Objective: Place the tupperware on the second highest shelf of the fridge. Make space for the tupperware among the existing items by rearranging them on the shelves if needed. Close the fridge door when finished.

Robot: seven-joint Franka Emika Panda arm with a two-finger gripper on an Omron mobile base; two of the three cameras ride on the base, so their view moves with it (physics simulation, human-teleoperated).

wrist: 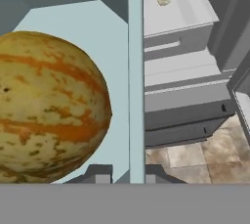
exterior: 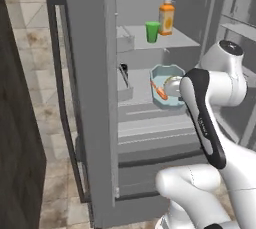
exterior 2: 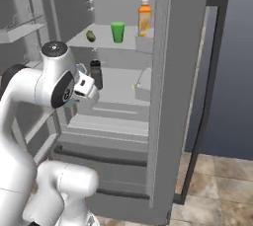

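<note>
In the left base view the arm covers the right side of the tupperware (exterior: 164,85) and the gripper. In the right base view the arm hides the tupperware almost fully. In the hand view the round food (wrist: 49,105) is cut off at the left edge.

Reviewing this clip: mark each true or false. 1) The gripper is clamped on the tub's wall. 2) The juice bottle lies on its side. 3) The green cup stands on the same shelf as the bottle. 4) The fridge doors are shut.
1) True: the gripper is shut on the rim of the tub.
2) False: the juice bottle stands upright.
3) True: the green cup stands beside it on one shelf.
4) False: the fridge is open.
</note>
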